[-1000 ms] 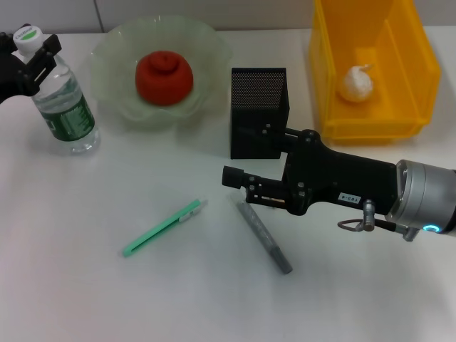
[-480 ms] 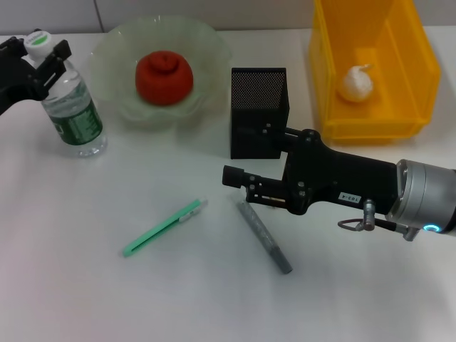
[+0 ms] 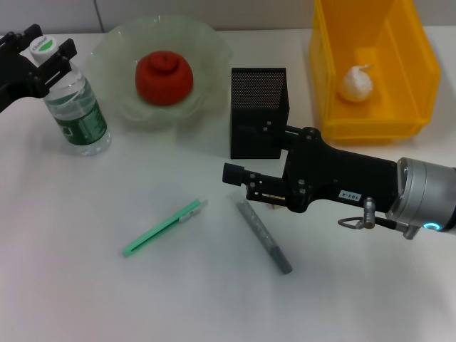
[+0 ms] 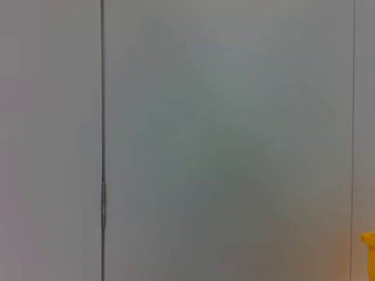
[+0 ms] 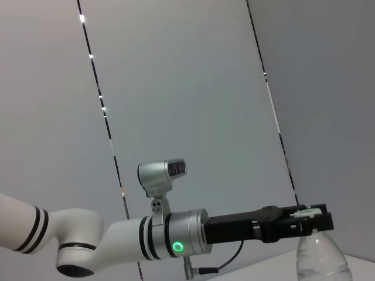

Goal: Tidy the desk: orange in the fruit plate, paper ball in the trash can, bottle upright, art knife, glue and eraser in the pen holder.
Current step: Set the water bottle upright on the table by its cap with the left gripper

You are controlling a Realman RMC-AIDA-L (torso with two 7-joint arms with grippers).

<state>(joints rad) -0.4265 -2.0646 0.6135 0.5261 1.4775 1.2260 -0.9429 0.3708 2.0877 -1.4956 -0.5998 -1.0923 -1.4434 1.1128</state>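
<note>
While the left gripper (image 3: 48, 55) clamps the neck of the bottle (image 3: 75, 107) just under its white cap, the bottle stands on the white desk (image 3: 85, 299) at the far left, leaning slightly, just beside the fruit plate (image 3: 107, 53). The right wrist view shows the same grip from the side — black fingers (image 5: 316, 222) closed on either side of the cap, the clear bottle (image 5: 322, 260) below them.

The orange (image 3: 164, 77) sits in the middle of the fruit plate. The paper ball (image 3: 355, 83) lies inside the yellow trash can (image 3: 410, 107) at the far right. Between plate and bin stands the black mesh pen holder (image 3: 258, 107), upright.

The right gripper (image 3: 235, 176) hovers well above the desk in front of the pen holder, its arm reaching in from the right. Its fingers are apart.

Two things lie flat on the desk nearer the robot — a green art knife (image 3: 164, 228), angled, to the left of the right gripper, and a grey glue stick (image 3: 264, 236) just under and in front of it. The two are apart from each other. The eraser cannot be made out with any certainty. The left wrist view shows only a grey wall panel and a sliver of yellow at its edge.
</note>
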